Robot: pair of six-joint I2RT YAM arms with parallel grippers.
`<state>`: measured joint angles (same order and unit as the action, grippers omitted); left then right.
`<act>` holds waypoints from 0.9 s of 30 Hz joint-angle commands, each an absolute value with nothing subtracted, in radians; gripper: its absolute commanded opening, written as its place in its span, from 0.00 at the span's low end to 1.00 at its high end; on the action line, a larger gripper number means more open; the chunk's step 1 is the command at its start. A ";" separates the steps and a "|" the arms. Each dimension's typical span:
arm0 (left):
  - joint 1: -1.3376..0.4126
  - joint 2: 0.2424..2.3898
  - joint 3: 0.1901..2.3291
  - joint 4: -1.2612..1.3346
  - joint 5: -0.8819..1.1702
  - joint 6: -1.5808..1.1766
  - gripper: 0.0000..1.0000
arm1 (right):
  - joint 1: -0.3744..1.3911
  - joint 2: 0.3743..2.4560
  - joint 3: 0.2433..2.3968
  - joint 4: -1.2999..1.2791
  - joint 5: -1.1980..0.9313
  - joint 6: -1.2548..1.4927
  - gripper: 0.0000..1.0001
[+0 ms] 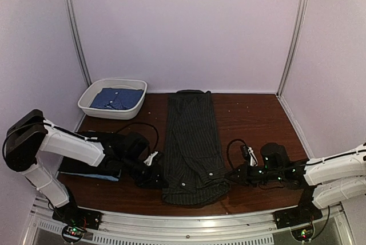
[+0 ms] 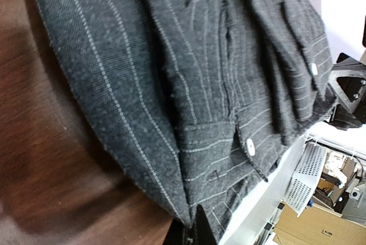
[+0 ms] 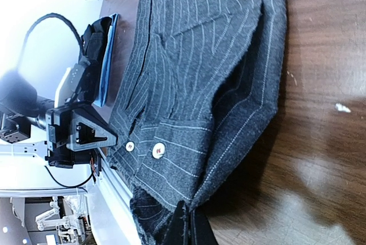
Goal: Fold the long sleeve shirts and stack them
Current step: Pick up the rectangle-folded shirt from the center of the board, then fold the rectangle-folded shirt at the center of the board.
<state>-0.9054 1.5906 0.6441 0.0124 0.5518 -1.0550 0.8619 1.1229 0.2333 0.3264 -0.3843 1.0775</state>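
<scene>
Charcoal pinstriped shirt [image 1: 191, 142] lies lengthwise on the bench [image 1: 251, 119], its near end between the two tools. Clamped on its side edges are the left tool [image 1: 160, 177] and the right tool [image 1: 231, 175], one apiece.

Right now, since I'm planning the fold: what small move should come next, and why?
Probably lift both a little, together: the left gripper and right gripper are each shut on a near corner of the pinstriped shirt, which lies stretched out flat.

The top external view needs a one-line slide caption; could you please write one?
Left gripper and right gripper pinch opposite sides of the pinstriped shirt; a blue shirt lies in the tub.
</scene>
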 commanded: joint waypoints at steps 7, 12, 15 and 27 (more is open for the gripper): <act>-0.821 1.526 0.790 0.005 0.558 -1.088 0.00 | 0.798 1.195 0.407 0.236 -0.379 1.004 0.00; -0.711 1.598 0.873 0.023 0.622 -1.072 0.00 | 0.697 1.324 0.526 0.277 -0.426 0.957 0.00; -0.641 1.682 0.948 0.035 0.658 -1.047 0.00 | 0.625 1.467 0.614 0.323 -0.444 0.927 0.00; -0.525 2.027 1.225 0.032 0.555 -0.963 0.00 | 0.510 1.900 0.866 0.428 -0.494 0.896 0.00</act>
<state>-0.5304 1.9896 1.1496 0.0193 0.6048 -1.0111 0.5209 1.8549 0.8238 0.3935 -0.4847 0.9310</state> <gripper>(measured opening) 0.022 0.009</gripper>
